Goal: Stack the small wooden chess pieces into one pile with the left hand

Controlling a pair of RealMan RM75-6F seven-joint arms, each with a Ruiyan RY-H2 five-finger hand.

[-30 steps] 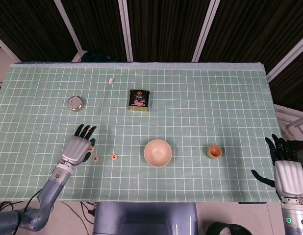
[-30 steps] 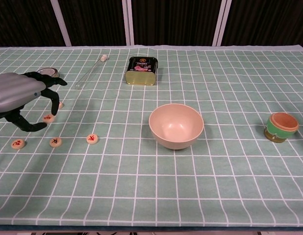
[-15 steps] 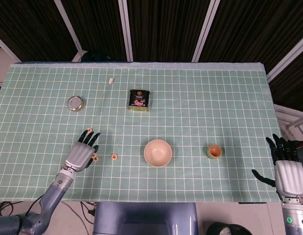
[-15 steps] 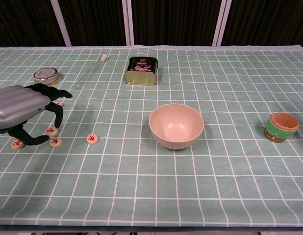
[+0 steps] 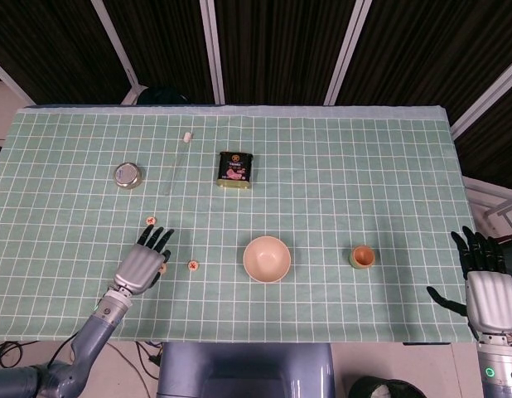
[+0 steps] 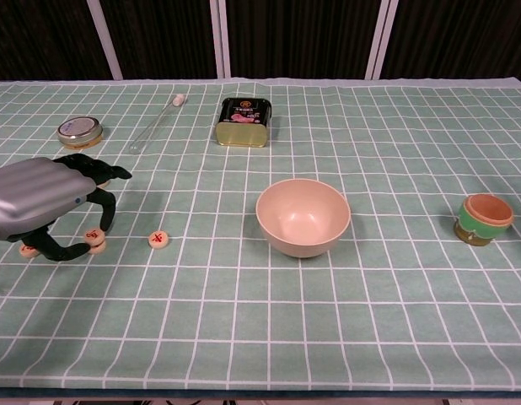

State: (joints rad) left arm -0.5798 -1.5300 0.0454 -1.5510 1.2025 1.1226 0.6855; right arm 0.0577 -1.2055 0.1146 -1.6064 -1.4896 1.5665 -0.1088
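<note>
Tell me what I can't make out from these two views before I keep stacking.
- Left hand: chest view, its fingers curl over a chess piece; whether they grip it is unclear.
- Pieces under the hand: head view, the left hand covers them; their count and stacking are hidden.
- Piece at the hand's left: partly hidden.
- Right hand: only in head view, at the table's edge.
- Markings on the lone piece: too small to read.
</note>
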